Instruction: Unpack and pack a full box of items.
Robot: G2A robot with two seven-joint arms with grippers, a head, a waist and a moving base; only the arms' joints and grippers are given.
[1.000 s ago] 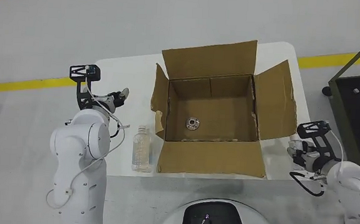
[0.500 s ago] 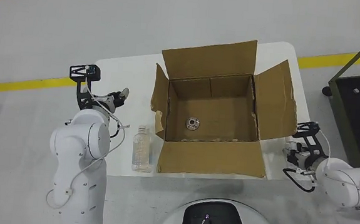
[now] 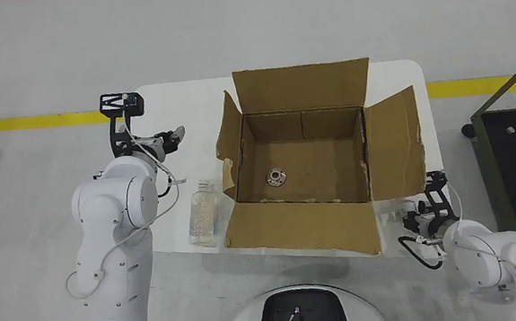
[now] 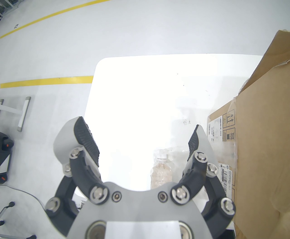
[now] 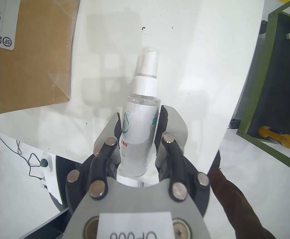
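The open cardboard box [image 3: 392, 145] stands mid-table with its flaps spread; a small round metal part [image 3: 277, 175] lies on its floor. A clear plastic bottle [image 3: 204, 212] lies on the table to the left of the box, also seen past the left fingers [image 4: 162, 168]. My left gripper [image 4: 138, 126] hangs open and empty, near the table's left side [image 3: 174, 138]. My right gripper [image 5: 140, 115] is partly open around a white spray bottle [image 5: 145, 90], low over the table just right of the box [image 3: 415, 217].
A green metal rack [image 3: 512, 133] stands off the table's right edge, with a yellow object [image 5: 271, 135] on its shelf. The box's right flap [image 5: 34, 56] is close to the right gripper. Bare tabletop [image 4: 147, 90] lies left of the box.
The right arm has moved left and nearer the robot, bringing its gripper close to the box's right flap. The left arm has not moved.
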